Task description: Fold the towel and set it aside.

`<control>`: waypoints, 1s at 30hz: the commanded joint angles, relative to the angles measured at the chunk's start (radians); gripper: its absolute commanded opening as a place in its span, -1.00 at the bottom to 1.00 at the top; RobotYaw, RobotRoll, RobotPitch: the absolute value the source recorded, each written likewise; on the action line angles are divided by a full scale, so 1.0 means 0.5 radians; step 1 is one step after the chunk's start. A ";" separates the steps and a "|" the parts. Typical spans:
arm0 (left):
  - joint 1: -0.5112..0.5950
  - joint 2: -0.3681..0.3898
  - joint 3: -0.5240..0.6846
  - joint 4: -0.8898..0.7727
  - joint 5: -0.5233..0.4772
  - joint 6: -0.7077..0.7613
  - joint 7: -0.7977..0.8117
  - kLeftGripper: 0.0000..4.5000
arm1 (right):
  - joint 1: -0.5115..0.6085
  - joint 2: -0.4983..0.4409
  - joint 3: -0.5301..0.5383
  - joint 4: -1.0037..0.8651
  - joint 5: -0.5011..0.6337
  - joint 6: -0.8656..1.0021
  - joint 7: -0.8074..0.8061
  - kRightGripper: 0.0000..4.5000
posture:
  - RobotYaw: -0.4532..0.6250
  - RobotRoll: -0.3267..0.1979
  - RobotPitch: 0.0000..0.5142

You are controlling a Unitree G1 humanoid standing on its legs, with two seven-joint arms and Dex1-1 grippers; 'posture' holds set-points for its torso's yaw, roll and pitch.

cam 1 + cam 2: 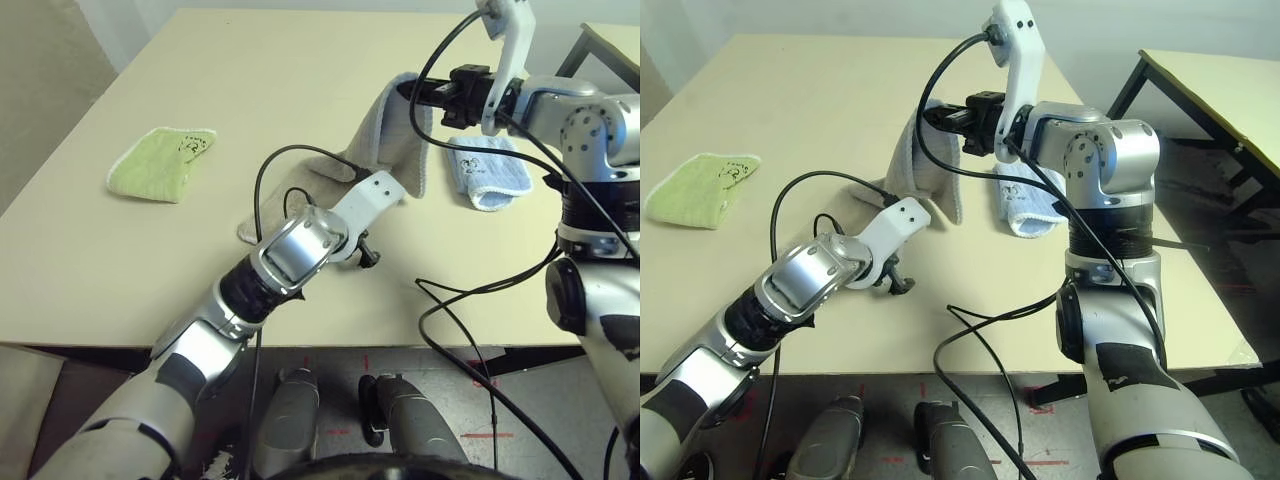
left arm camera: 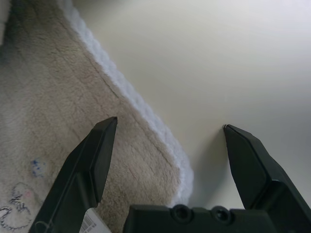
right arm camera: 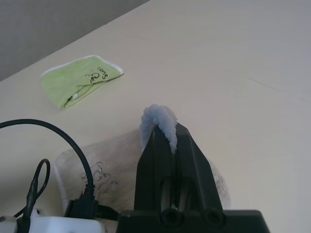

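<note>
The right pincer [image 3: 175, 127] is clenched on the white edge of a beige towel [image 3: 129, 165], its two black fingertips together with a loop of the edging bunched over them. In the head view it reaches in from the right, above the table [image 1: 300, 60], its forearm bent at the elbow and its fingers pointing left. Below the pincer the lifted part of the towel hangs in a drape; the rest lies on the table, stretching down and to the left.

The left pincer [image 2: 170, 165] is released, its fingers spread wide. One finger is over the towel, near a corner, and the other is over bare tabletop, with the white stitched edge running between them. The left arm [image 1: 290, 255] reaches up diagonally from the lower left, its wrist partly covering the towel.

Just to the right of the towel, below the right pincer, lies a folded light-blue cloth [image 1: 489, 175]. Well apart, to the left of both pincers, lies a folded lime-green cloth [image 1: 160, 165]. Black cables [image 1: 450, 290] loop around both arms.
</note>
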 commanded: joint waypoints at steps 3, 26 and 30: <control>0.006 0.011 -0.093 0.165 0.109 0.038 0.155 0.99 | 0.028 -0.024 0.003 -0.055 -0.016 -0.025 0.004 -1.00 | 0.05 0.25 -0.45; -0.051 0.212 -0.292 0.361 0.338 -0.197 0.158 0.46 | 0.032 -0.029 0.019 -0.049 -0.052 -0.070 0.031 -1.00 | 0.04 0.25 -0.47; -0.036 0.208 -0.302 0.348 0.337 -0.197 0.128 -0.18 | 0.034 -0.035 0.018 -0.053 -0.061 -0.067 0.041 -1.00 | 0.05 0.25 -0.46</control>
